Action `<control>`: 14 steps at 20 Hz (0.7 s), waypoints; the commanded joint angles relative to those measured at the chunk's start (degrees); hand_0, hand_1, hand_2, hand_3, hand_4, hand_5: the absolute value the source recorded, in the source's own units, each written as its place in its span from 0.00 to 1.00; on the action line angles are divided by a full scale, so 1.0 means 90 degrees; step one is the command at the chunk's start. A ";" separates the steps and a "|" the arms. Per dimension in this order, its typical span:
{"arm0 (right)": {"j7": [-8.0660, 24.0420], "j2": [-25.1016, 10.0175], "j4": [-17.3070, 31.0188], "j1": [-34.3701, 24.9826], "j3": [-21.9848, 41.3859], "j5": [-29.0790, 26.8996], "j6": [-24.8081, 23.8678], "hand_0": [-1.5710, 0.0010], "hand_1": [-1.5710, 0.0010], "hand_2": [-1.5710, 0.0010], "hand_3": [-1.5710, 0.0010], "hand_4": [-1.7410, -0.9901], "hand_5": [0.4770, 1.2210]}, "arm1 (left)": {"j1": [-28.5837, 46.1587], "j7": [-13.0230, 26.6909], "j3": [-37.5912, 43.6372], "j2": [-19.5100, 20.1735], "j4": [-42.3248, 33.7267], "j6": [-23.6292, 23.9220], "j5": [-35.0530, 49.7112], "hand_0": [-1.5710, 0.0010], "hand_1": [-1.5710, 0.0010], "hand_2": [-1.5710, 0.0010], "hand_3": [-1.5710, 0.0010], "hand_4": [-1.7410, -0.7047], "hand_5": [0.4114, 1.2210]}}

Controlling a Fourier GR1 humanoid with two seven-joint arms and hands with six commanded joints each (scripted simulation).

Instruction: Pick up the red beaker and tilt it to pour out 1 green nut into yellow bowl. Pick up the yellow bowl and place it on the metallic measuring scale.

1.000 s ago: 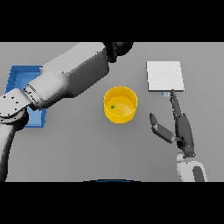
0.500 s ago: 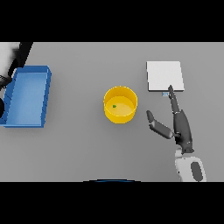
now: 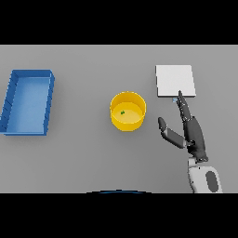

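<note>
A yellow bowl (image 3: 128,110) stands upright at the middle of the table with one small green nut (image 3: 122,112) inside it. To its upper right lies the flat, pale metallic scale (image 3: 175,80). My right hand (image 3: 192,131) is open to the right of the bowl, fingers straight and pointing up toward the scale's near edge, thumb spread toward the bowl without touching it. No red beaker shows in the view. My left hand is out of sight.
A blue rectangular tray (image 3: 29,101) lies at the table's left side, its long axis running away from me. Nothing shows inside it.
My left arm, which lay across the upper left over the tray, has drawn back out of the view. The right hand has edged slightly toward the bowl.
</note>
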 commanded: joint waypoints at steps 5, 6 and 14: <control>-0.0166 -0.0055 0.0013 0.0093 0.0104 0.0221 -0.0033 1.00 1.00 1.00 1.00 0.74 0.29 | 0.1233 0.0604 0.0312 0.0288 -0.1067 0.0611 0.1120 0.00 0.00 0.00 0.07 0.00 1.00; -0.0147 -0.0045 0.0040 0.0077 0.0108 0.0234 -0.0043 1.00 1.00 1.00 1.00 0.73 0.30 | 0.1550 0.0765 0.0350 0.0335 -0.1428 0.0737 0.1354 0.00 0.00 0.00 0.09 0.00 1.00; -0.0119 -0.0088 0.0164 -0.0034 0.0047 0.0277 -0.0108 1.00 1.00 1.00 1.00 0.72 0.29 | 0.3949 0.1905 0.0191 0.0969 -0.4597 0.2152 0.2578 0.00 0.00 0.00 0.11 0.00 1.00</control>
